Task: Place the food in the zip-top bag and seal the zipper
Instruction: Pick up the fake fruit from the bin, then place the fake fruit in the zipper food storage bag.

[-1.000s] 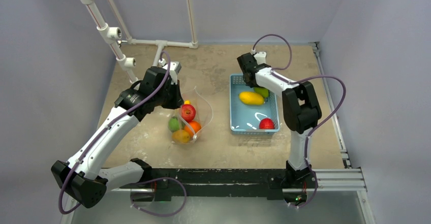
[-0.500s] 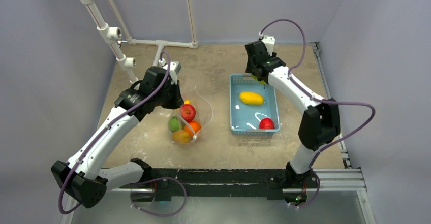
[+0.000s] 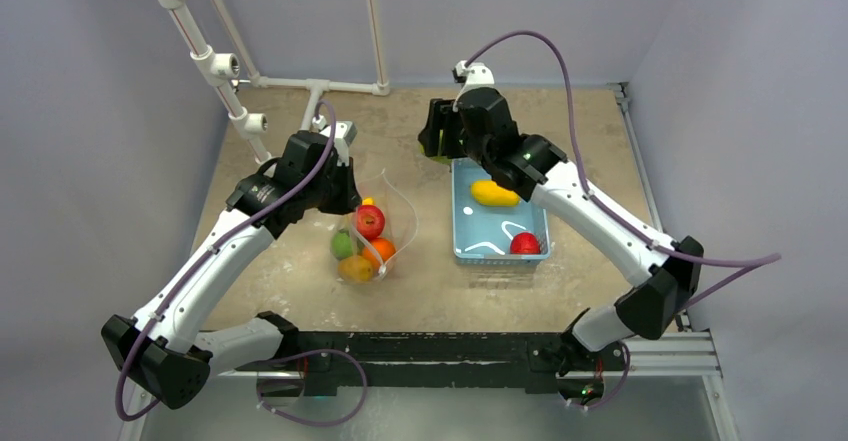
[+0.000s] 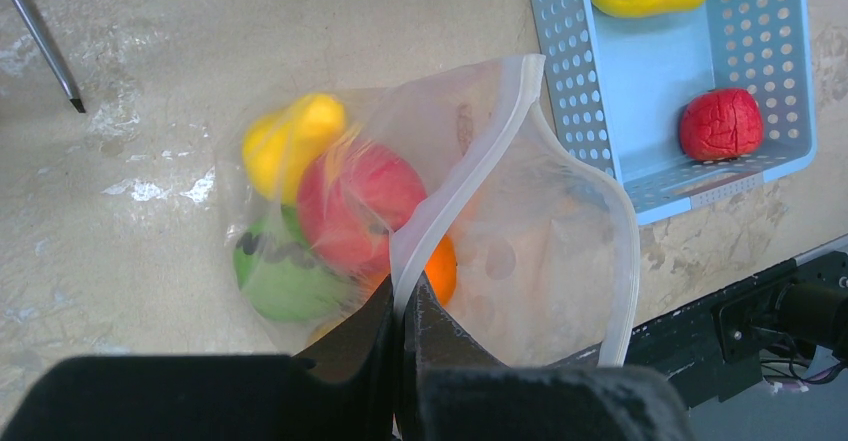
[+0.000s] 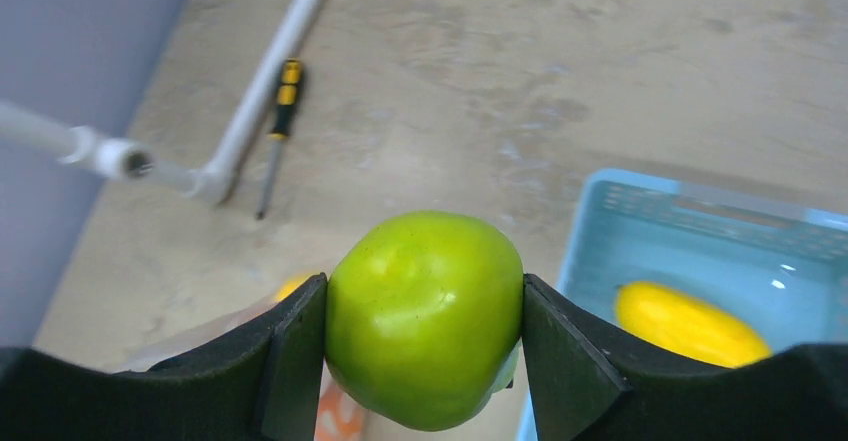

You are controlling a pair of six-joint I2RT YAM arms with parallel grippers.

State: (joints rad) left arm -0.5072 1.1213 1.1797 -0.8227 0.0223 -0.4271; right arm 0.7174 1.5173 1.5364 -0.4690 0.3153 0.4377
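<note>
Between the right jaws a green fruit is clamped, one pad against each flank, so that the jaws are kept apart by its width. It is carried clear of the desk, above the far left corner of the light-blue basket and short of the bag. The left jaws are pressed together on the zipper, on one lip of the zip-top bag, and by that pinch the mouth is held up and open.

Inside the bag, which rests on the desk just left of the basket, a red fruit, a dark-striped green one, a yellow one and an orange one are seen through the plastic. A long yellow fruit and a wrinkled red fruit lie in the basket. Farther off, a screwdriver is seen beside a white pipe.

The step in hand is judged to be the transfer of the green fruit to the bag, with the filling a little past halfway. For the next move the fruit is to be brought over the open mouth and lowered between the lips before it is released. The opening is narrow and its plastic limp, so the fruit could be caught on the rim and dropped outside. Sealing cannot be begun until the basket is emptied.
</note>
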